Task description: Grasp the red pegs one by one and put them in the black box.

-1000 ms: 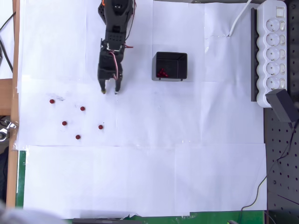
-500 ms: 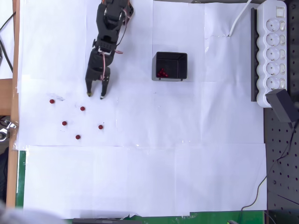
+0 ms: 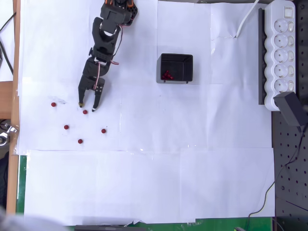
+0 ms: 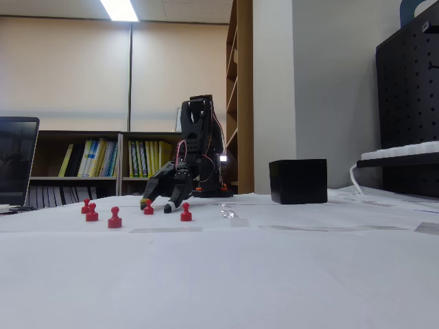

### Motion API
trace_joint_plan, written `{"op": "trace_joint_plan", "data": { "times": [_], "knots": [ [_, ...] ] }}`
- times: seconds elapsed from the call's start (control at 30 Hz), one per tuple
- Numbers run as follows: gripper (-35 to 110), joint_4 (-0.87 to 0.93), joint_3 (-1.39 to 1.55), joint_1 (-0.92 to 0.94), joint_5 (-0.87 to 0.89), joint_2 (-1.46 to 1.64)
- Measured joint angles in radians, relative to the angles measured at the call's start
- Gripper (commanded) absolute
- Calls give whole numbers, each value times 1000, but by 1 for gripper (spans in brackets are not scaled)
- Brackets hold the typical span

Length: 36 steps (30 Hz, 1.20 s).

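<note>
**Approach to peg, jaws parted**

Black two-finger gripper (image 3: pixel 87 106) w/ jaws open, tips either side of, just above, one small dark-red round-topped peg (image 3: pixel 85 112) in the overhead view. Four more pegs on white paper, left/near of it. Black square open-topped plastic box (image 3: pixel 176 68) well right, some pegs inside.

Risk: tip nudges peg sideways on closing, likely topples it. Tip height over paper hard to judge; box contents hidden in side view (image 4: pixel 298 181).

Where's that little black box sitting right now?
In the overhead view the black box sits on the white paper, upper middle, right of the gripper and left of the white power strip.
</note>
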Motion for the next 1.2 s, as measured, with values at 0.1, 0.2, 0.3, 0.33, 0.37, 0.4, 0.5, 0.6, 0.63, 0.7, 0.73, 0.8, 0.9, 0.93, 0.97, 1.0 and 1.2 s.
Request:
{"op": "trace_joint_plan", "data": {
  "times": [0.1, 0.2, 0.3, 0.33, 0.37, 0.4, 0.5, 0.6, 0.63, 0.7, 0.73, 0.8, 0.9, 0.93, 0.97, 1.0, 1.2],
  "knots": [
    [16, -2, 11, 0, -20, 8],
    [16, -9, 21, 0, -32, 23],
    [16, -9, 26, 0, -43, 28],
    [16, -12, 31, 0, -46, 35],
    [16, -12, 40, 0, -49, 41],
    [16, -12, 46, 0, -51, 49],
    [16, -14, 63, 0, -60, 60],
    [16, -14, 80, 0, -66, 74],
    [16, -14, 81, 0, -71, 75],
    [16, -14, 84, -3, -81, 75],
    [16, -14, 84, -3, -84, 75],
    [16, -14, 84, -14, -84, 75],
    [16, -14, 84, -15, -84, 77],
    [16, -14, 84, -25, -87, 77],
    [16, -14, 84, -28, -94, 77],
    [15, -14, 84, -28, -97, 77],
    [8, -14, 92, -37, -98, 77]
  ]
}}
